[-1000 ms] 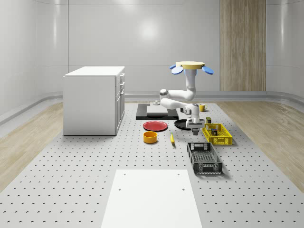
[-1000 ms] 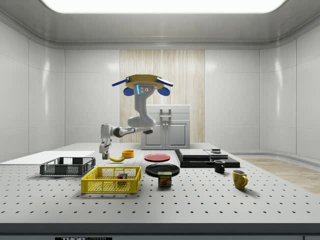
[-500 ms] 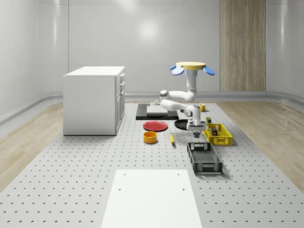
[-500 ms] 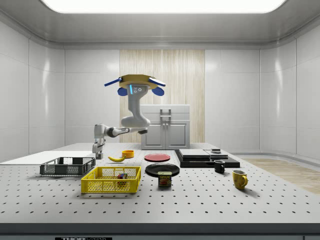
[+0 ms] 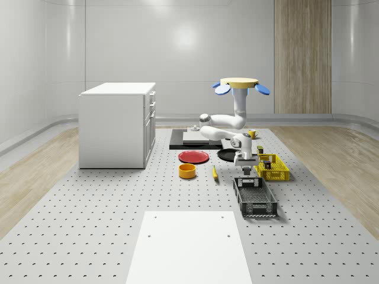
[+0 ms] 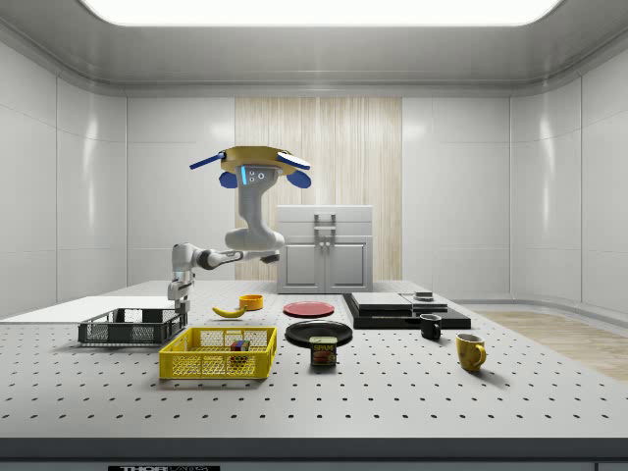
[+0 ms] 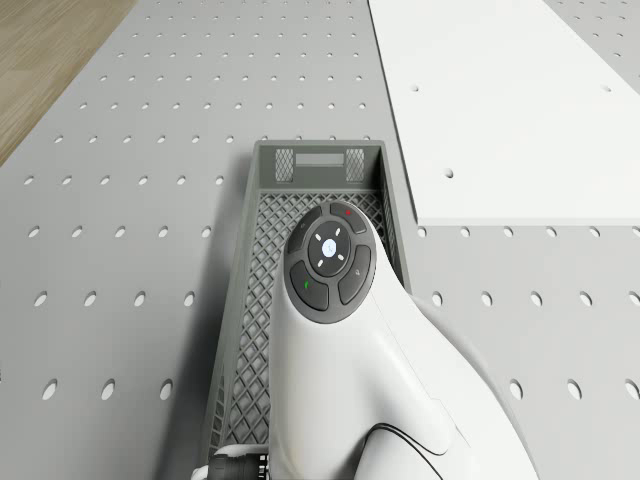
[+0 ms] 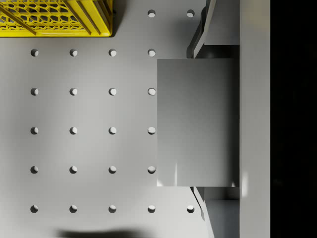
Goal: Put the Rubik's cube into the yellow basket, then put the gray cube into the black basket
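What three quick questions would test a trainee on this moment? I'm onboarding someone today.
1. True or false: the Rubik's cube lies in the yellow basket.
2. What does the gripper hold? A nothing; B gray cube; C Rubik's cube.
3. Fill in: the drone hovers over the table, its gripper above one end of the ____ basket.
Key: 1 true; 2 B; 3 black, meaning the black basket.

bright, even overhead light, soft shadows
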{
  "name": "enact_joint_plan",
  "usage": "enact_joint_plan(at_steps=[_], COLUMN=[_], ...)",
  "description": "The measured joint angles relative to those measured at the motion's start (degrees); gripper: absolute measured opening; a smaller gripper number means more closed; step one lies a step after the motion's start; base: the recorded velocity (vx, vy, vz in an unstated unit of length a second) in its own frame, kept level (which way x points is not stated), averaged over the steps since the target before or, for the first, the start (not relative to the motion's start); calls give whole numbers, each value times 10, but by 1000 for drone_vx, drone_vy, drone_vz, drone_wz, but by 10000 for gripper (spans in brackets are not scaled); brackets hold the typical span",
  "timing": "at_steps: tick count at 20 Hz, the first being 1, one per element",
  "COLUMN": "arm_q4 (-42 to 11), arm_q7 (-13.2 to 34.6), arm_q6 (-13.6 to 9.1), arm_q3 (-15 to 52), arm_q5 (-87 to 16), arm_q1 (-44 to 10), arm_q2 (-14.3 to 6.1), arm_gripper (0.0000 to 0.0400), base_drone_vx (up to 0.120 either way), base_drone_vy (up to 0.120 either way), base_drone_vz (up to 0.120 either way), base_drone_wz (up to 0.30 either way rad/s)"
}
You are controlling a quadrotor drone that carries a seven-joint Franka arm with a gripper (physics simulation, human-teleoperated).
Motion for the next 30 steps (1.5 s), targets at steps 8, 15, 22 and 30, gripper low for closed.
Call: enact_joint_plan(at_steps=[8,15,22,30], arm_q4=[0,0,0,11], arm_q7=[0,0,1,1], arm_q6=[1,1,2,15], arm_q3=[0,0,0,-30], arm_q5=[0,1,1,-27], arm_q1=[0,-1,-1,-7], arm_q2=[-1,-1,-2,-1], arm_gripper=[251,251,251,251], base_drone_vx=[120,120,103,0], base_drone_vy=[0,0,0,0], base_drone_vz=[0,0,0,-50], base_drone_wz=[0,0,0,0])
